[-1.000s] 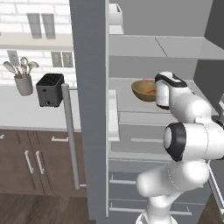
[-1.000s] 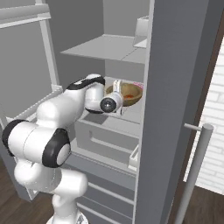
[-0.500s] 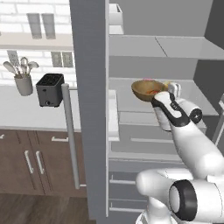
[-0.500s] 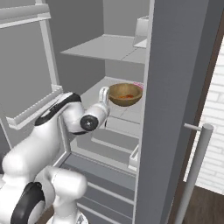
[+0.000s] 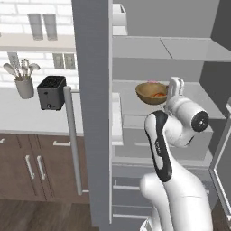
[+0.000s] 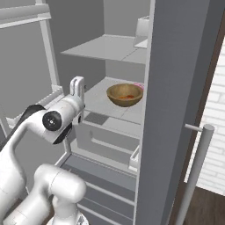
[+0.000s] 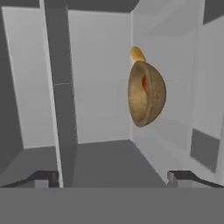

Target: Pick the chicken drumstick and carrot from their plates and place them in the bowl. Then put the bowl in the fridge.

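the bowl [image 5: 151, 93] sits on a middle shelf [image 5: 135, 104] inside the fridge [image 6: 176, 83], near the middle of the left base view and a bit above the middle of the right base view. in the hand view it looks tipped on its side, just right of the middle, but that is only because the hand is rolled. something orange-red [image 6: 127, 96] lies inside the bowl. it looks like the carrot, but it is too small to be sure. i cannot make out the chicken drumstick.

the gripper [image 6: 78, 88] is near the left of the right base view, apart from the bowl. its jaws are spread wide and hold nothing.

the bowl looks to be in its place, so the job seems almost done. the good way to do this step is to pull the hand straight back out, slow and level, and keep clear of the shelf edge and the fridge door [image 5: 92, 90]. a bump could slide the bowl.

the bowl is round, brown wood with a lighter inside and a smooth rim. the shelves are flat, pale grey and plain. the door is tall grey steel with a long round bar handle [image 5: 72, 140]. the arm is white and shiny with dark joints.
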Robot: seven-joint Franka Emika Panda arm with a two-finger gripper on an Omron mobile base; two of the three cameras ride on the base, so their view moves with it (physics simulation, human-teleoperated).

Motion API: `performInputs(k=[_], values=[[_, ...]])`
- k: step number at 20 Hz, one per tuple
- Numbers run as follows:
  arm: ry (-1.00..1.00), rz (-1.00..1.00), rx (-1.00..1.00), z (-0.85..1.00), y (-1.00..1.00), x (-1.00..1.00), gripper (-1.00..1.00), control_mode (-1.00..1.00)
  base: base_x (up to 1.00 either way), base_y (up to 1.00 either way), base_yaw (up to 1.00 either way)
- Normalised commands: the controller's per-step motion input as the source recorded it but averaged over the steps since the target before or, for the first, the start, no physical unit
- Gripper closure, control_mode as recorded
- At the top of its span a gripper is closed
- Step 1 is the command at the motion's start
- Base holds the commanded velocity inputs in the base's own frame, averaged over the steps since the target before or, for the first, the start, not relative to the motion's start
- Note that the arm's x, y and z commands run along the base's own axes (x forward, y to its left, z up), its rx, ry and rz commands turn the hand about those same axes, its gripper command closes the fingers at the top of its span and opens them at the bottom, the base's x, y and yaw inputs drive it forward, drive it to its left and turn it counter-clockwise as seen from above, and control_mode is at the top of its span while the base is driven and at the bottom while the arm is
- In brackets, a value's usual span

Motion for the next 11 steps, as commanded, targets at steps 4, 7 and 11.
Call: performInputs(k=[4, 7, 11], values=[[0.0, 0.0, 0.0, 0.0, 0.0, 0.0, -1.0, -1.0, 0.0, 0.0, 0.0], [0.0, 0.0, 0.0, 0.0, 0.0, 0.0, -1.0, -1.0, 0.0, 0.0, 0.0], [-0.41, 0.0, 0.01, 0.18, 0.12, -0.62, -1.0, -1.0, 0.0, 0.0, 0.0]])
